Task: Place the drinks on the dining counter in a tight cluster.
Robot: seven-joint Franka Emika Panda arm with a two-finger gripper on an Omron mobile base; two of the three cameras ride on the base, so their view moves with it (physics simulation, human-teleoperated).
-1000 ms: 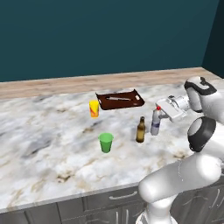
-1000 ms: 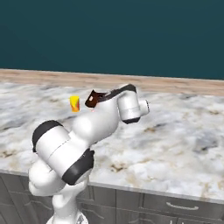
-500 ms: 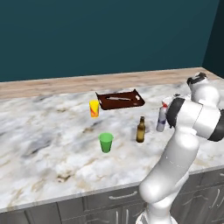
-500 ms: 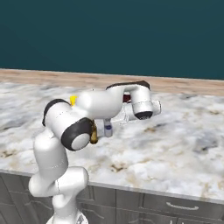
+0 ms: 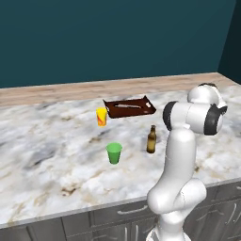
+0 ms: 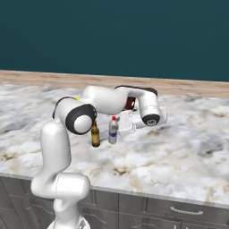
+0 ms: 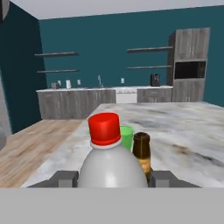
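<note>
On the marbled surface point(image 5: 56, 141), taking the beer bottle point(image 5: 151, 140) as landmark and reading left to right: the yellow cup point(image 5: 101, 116) and green cup point(image 5: 113, 153) stand to its left, the dark tray point(image 5: 129, 107) behind it. In the right base view the clear bottle point(image 6: 113, 130) stands just right of it, then the hand point(image 6: 124, 125). The hand is closed, a fingertip point(image 7: 64, 178) showing on either side of the bottle's body, clamped on it. This looks like the moving step; next, keep hold and slide it beside the beer bottle.
</note>
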